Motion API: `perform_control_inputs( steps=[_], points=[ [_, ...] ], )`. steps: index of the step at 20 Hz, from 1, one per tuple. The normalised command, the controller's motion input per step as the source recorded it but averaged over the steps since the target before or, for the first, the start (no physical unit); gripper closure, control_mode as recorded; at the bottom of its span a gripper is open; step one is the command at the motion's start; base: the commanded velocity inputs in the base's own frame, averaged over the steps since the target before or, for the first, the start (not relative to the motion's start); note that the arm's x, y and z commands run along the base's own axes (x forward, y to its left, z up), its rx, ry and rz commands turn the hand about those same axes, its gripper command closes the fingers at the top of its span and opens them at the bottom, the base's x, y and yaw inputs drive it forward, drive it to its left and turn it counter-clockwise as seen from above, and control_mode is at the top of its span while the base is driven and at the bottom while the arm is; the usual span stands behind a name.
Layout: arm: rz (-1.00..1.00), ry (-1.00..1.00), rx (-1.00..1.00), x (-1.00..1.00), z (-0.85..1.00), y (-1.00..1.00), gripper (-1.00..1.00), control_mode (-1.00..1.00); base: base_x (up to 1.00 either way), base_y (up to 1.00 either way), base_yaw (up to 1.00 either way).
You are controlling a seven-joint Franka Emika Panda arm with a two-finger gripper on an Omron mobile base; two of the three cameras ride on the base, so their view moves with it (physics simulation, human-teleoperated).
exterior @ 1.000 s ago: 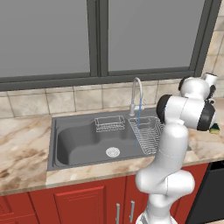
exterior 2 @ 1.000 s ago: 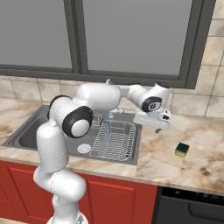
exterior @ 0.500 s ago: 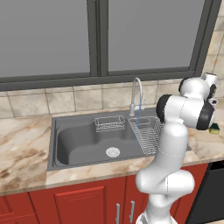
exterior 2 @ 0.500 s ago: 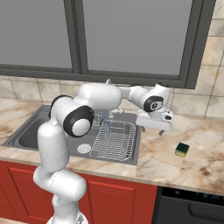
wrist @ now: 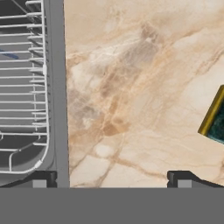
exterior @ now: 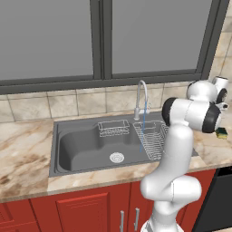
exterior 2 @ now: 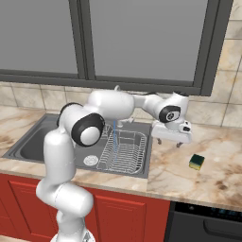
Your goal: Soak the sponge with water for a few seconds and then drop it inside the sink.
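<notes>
The sponge point(exterior 2: 197, 161), yellow with a dark green top, lies on the marble counter to the right of the sink point(exterior 2: 28, 146). In the hand view the sponge point(wrist: 215, 116) is cut off by the right edge. My gripper point(exterior 2: 168, 142) hangs open over the counter between the sink's right rim point(wrist: 57, 87) and the sponge, with nothing between its fingers point(wrist: 183, 179). A thin stream of water point(exterior: 144, 120) runs from the chrome faucet point(exterior: 141, 97) into the wire rack. From the left base camera the sponge point(exterior: 221, 132) peeks out behind my arm.
A wire rack point(exterior 2: 124, 151) fills the sink's right part and a small wire basket point(exterior: 113, 128) hangs at its back. The drain point(exterior: 117, 157) sits in the open basin. Tiled wall and window stand behind; a dark appliance point(exterior 2: 203, 222) lies below the counter at right.
My hand has drifted slightly right and down over the counter toward the sponge. The jaws stay open and the sponge has not moved.
</notes>
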Motion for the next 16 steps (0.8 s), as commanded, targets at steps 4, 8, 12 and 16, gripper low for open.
perform_control_inputs(
  steps=[4, 8, 12, 16],
  points=[
    [0.0, 0.0, 0.0, 0.0, -0.2, -0.28, -1.0, -1.0, 0.0, 0.0, 0.0],
    [0.0, -0.03, 0.0, 0.0, -0.17, -0.33, -1.0, -1.0, 0.0, 0.0, 0.0],
    [0.0, -0.02, 0.0, 0.0, 0.0, -0.35, -1.0, -1.0, 0.0, 0.0, 0.0],
    [-0.01, 0.0, 0.0, 0.0, 0.0, -0.38, -1.0, -1.0, 0.0, 0.0, 0.0]
  ],
)
